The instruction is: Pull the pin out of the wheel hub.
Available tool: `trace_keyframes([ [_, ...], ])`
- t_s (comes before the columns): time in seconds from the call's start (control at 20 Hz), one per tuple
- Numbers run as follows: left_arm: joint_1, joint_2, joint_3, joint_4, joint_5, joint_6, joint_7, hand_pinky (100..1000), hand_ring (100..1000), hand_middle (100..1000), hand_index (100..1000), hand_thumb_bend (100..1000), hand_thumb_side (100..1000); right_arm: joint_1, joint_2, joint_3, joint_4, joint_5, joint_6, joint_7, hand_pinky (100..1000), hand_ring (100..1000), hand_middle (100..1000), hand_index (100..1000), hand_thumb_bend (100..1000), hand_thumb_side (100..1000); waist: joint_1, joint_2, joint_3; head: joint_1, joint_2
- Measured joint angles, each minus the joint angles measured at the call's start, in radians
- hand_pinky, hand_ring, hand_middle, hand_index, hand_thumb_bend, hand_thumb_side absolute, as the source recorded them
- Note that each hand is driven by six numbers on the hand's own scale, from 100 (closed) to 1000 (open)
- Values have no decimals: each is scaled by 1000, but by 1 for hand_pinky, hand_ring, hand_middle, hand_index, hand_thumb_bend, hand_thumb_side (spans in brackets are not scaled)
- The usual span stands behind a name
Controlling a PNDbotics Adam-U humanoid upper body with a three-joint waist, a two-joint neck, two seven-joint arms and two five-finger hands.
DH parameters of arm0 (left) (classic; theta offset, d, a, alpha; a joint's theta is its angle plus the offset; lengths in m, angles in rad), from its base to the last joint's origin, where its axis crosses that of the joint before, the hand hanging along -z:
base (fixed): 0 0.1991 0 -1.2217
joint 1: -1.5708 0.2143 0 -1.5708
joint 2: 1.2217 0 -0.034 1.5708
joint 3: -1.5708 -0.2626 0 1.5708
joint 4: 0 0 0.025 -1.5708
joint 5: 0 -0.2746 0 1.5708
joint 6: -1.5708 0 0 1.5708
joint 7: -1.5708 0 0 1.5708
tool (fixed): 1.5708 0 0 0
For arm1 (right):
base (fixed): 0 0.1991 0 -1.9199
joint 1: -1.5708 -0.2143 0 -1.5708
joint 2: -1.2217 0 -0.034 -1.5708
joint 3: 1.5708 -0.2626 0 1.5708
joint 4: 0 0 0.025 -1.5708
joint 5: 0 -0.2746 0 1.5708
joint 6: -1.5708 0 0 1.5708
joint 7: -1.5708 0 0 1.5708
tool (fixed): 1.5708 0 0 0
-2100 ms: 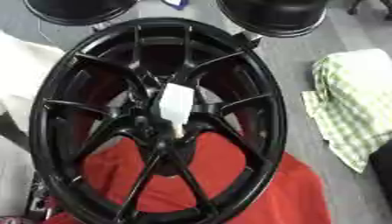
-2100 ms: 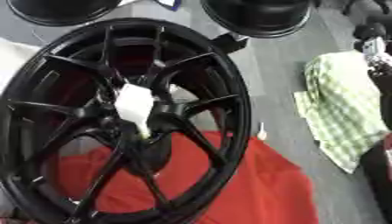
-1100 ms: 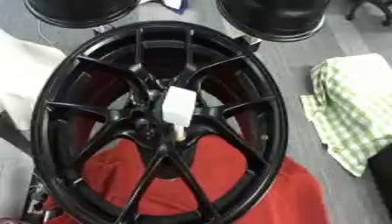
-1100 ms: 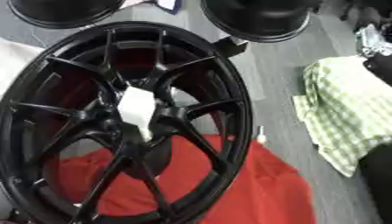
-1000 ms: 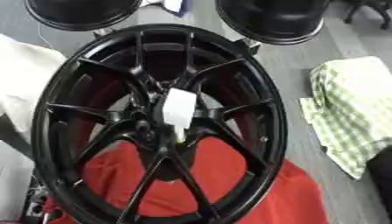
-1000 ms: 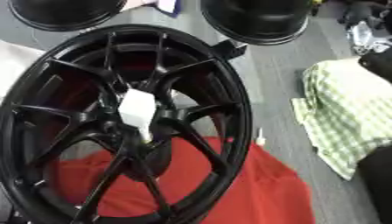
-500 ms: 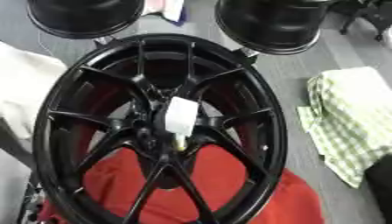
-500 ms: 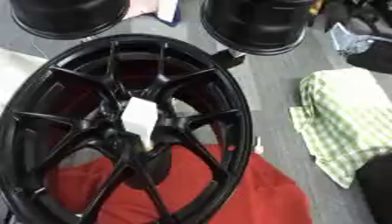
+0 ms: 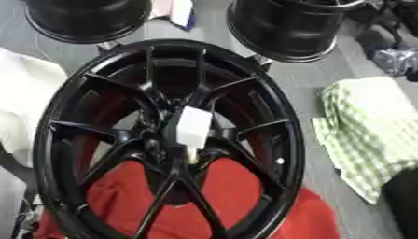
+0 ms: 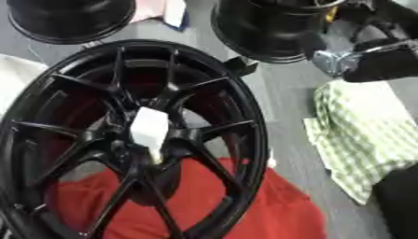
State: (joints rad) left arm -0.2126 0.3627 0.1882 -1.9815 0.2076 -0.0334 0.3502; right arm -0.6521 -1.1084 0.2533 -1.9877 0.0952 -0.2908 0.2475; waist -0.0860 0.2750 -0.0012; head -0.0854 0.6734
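Observation:
A large black wheel [image 9: 57, 140] with several spokes lies tilted on a red cloth [image 9: 237, 191], filling the left and middle of both views. At its hub [image 9: 167, 149] a white pin [image 9: 192, 128] with a cube-shaped head sticks up, its narrow lower end going into the hub's centre. In the right eye view the same pin [image 10: 150, 128] stands out against the dark spokes. Nothing touches the pin. Only my right hand shows in the views.
Two more black wheels [image 9: 86, 21] [image 9: 286, 28] stand behind. A green-and-white checked cloth [image 9: 372, 135] lies to the right on the grey floor. A white cloth [image 9: 20, 102] lies at the left. My black and silver right hand is at the upper right, a dark shape [image 10: 400, 200] at the lower right.
The whole picture has slid downward, showing more of the two wheels behind, so the camera has tilted up. The wheel, pin and cloths keep their places relative to each other.

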Motion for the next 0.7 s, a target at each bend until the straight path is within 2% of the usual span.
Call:
trace_keyframes([
  [0.3, -1, 8, -1, 0, 0, 4, -4, 769, 615, 553, 690, 109, 833, -89, -6, 105, -1, 17, -96, 96, 880, 859, 752, 805, 327, 220, -11, 4, 17, -29, 1],
  [0.45, -1, 8, -4, 0, 0, 6, -6, 769, 612, 553, 690, 109, 833, -126, -5, 149, -1, 31, -137, 142, 882, 863, 749, 806, 352, 225, -18, 4, 26, -41, 3],
  [0.7, -1, 9, -6, 0, 0, 9, -8, 769, 609, 552, 689, 109, 834, -201, 23, 216, -1, 34, -149, 218, 887, 873, 754, 813, 392, 217, -22, 6, 36, -57, 14],
])
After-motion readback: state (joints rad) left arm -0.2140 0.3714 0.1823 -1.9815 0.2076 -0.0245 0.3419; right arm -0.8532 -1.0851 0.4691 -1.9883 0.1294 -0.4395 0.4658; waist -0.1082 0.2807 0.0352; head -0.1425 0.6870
